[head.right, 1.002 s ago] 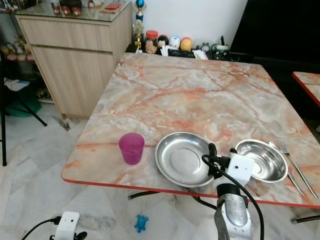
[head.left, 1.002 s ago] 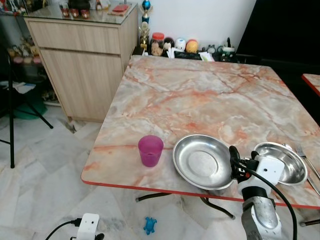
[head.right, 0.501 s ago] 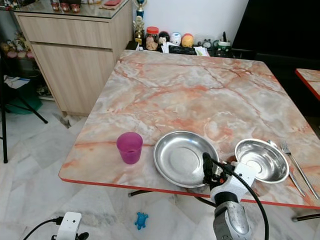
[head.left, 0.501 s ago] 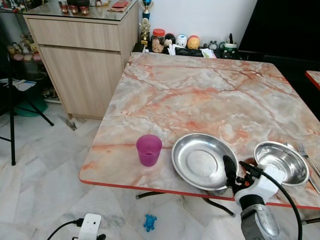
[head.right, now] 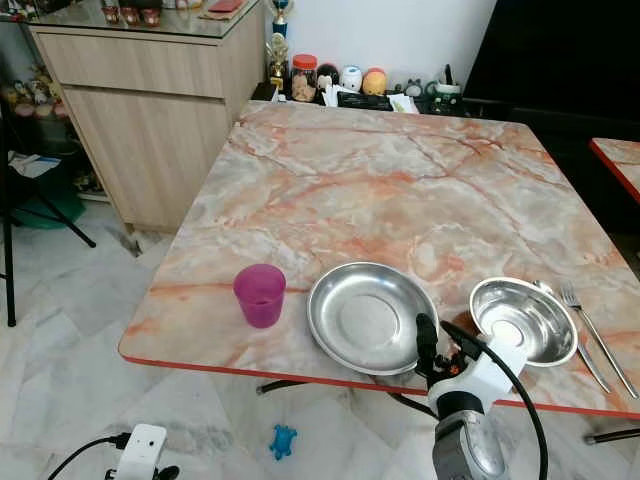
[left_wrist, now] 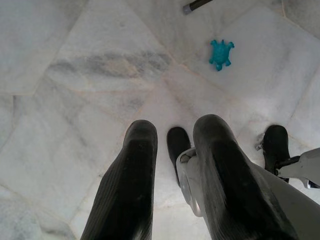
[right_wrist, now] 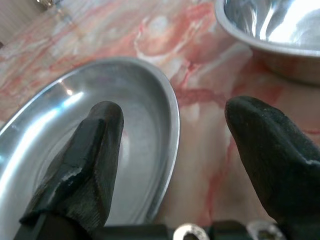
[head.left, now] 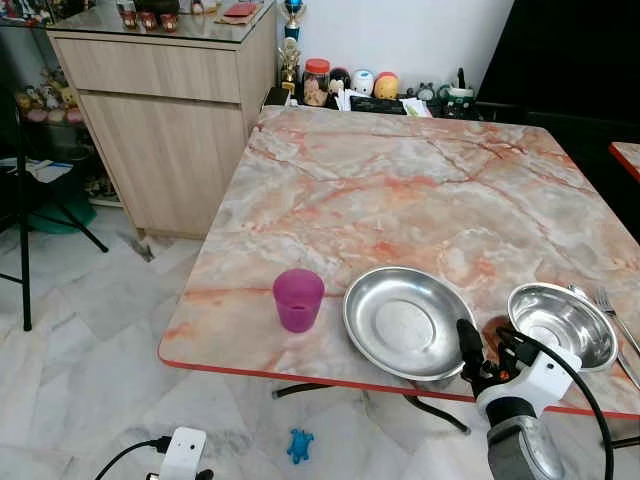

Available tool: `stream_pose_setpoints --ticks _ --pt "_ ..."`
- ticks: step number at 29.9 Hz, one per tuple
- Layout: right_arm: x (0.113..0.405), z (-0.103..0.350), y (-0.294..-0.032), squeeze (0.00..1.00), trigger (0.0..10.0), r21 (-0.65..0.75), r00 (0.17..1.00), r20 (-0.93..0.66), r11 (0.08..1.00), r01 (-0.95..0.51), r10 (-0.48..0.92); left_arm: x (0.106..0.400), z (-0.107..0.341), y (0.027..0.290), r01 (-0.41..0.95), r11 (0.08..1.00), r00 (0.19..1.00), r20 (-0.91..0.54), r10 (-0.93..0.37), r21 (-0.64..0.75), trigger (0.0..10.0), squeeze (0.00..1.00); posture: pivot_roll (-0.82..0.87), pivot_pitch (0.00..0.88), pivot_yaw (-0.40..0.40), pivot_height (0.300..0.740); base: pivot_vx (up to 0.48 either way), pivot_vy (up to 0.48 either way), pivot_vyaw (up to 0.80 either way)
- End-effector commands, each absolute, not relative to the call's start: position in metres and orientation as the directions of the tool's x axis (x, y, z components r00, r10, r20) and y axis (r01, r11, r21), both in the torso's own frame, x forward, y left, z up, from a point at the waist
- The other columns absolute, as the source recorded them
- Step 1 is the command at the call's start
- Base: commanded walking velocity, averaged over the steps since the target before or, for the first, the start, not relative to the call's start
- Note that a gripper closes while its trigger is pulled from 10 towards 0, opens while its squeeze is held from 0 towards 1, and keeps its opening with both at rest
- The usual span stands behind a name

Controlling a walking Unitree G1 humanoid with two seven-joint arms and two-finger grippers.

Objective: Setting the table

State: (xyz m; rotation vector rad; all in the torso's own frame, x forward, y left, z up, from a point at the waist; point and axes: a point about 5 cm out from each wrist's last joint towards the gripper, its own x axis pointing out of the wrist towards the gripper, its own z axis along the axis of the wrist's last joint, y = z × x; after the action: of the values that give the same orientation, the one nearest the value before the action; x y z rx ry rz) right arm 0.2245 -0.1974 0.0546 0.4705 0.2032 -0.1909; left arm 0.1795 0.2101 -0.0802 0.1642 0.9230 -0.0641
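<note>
Right gripper [head.left: 487, 350] has come down over the steel plate's rim, fingers apart; left gripper [left_wrist: 175, 150] hangs, fingers apart.

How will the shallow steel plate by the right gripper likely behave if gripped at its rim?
The steel plate looks rigid and thin, so probably light. Its polished surface may slip between the right gripper's black fingers. Held at one edge, it would likely tilt; pushed, it should slide on the smooth marble table.

You have a pink-veined marble table [head.left: 400, 190] with a red edge, a magenta cup [head.left: 299, 299], and silver dishes [head.left: 405, 322].
</note>
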Motion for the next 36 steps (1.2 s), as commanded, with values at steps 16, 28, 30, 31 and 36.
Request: stream_pose_setpoints --ticks 16,28,30,31,36 --pt "0.237 0.047 -0.198 0.0 10.0 0.44 0.965 -0.233 0.871 0.216 -0.122 0.172 -0.084 0.205 0.171 0.979 0.582 -0.813 -0.01 0.11 10.0 0.0 0.08 0.0 -0.079 0.74 0.0 0.0 0.0" --pt "0.244 0.05 -0.195 0.0 10.0 0.435 0.97 -0.213 0.878 0.2 -0.115 0.168 -0.086 0.204 0.169 0.98 0.573 -0.819 -0.011 0.105 10.0 0.0 0.08 0.0 -0.084 0.74 0.0 0.0 0.0" --pt "0.244 0.05 -0.196 0.0 10.0 0.441 0.969 -0.213 0.873 0.208 -0.124 0.167 -0.087 0.204 0.166 0.981 0.571 -0.821 -0.009 0.105 10.0 0.0 0.08 0.0 -0.082 0.74 0.0 0.0 0.0" --pt "0.244 0.05 -0.196 0.0 10.0 0.441 0.969 -0.213 0.873 0.208 -0.124 0.167 -0.087 0.204 0.166 0.981 0.571 -0.821 -0.009 0.105 10.0 0.0 0.08 0.0 -0.082 0.74 0.0 0.0 0.0" --pt "0.243 0.047 -0.195 0.0 10.0 0.428 0.966 -0.23 0.878 0.212 -0.121 0.166 -0.087 0.205 0.16 0.982 0.569 -0.822 -0.006 0.104 10.0 0.0 0.09 0.0 -0.083 0.74 0.0 0.0 0.0"
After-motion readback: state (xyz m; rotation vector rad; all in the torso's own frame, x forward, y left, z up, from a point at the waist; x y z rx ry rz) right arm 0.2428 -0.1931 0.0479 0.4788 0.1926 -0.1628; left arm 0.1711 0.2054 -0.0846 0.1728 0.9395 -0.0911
